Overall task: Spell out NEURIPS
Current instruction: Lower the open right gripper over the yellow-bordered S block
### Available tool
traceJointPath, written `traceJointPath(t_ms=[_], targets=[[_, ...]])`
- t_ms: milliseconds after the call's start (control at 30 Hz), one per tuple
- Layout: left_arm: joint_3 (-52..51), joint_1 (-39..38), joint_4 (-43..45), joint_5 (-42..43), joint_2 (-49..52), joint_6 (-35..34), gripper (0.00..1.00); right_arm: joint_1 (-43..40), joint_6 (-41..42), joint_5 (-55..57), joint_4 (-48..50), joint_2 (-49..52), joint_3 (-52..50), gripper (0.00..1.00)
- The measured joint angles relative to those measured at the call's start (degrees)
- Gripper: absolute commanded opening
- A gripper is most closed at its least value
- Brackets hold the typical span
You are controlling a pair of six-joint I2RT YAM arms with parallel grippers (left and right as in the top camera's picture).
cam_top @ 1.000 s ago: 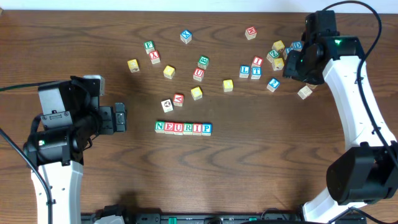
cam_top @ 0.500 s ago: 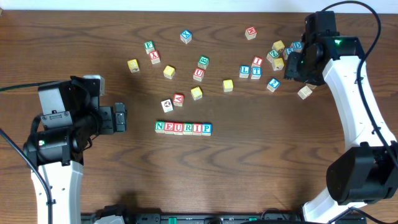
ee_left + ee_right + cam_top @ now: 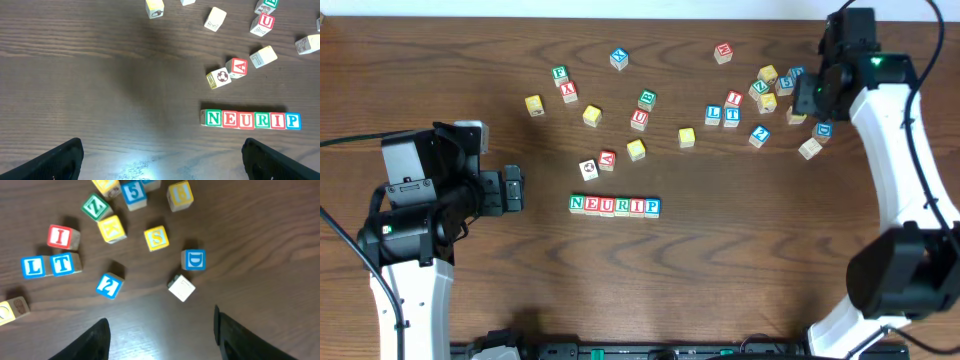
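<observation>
Overhead view first: the NEURIP row [image 3: 614,206] stands edge to edge on the tabletop [image 3: 720,290], 6 cubes placed and the spot past its P end bare. The left end effector [image 3: 512,190] sits off the row's N end, and the right end effector [image 3: 807,100] hangs over a loose cluster [image 3: 765,90] well apart from the row, beyond its P end. From the left wrist, the row [image 3: 251,120] reads cleanly with its faces flush, and the left end effector [image 3: 170,157] has its fingers wide apart with nothing between them. From the right wrist, the row is out of frame. The yellow S cube [image 3: 156,238], the 1 letter the row lacks, lies free of its neighbours with a blue D cube [image 3: 194,259] near it. The right end effector [image 3: 160,335] is spread and empty, not yet around the S cube. By its look the S cube is small solid wood: light, stiff and not fragile, though its smooth painted faces could slide under a skewed pinch. The best hold is probably on 2 opposite side faces, centred, with the fingers squared to the cube since it lies slightly turned.
</observation>
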Motion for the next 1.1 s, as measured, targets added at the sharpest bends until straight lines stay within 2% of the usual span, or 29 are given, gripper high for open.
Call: traceJointPath(t_ms=[233,400,1100], targets=[[0.0,0.0,0.0,0.0,0.0,0.0,0.99,-2.4,-4.2,-2.5,-11.2,14.4,13.3,0.67],[0.0,0.0,0.0,0.0,0.0,0.0,0.99,-2.4,-7.1,-5.1,-13.3,22.2,17.2,0.65],[0.0,0.0,0.0,0.0,0.0,0.0,0.99,-2.8,-9.7,-8.3,-12.2,29.1,18.4,0.64]])
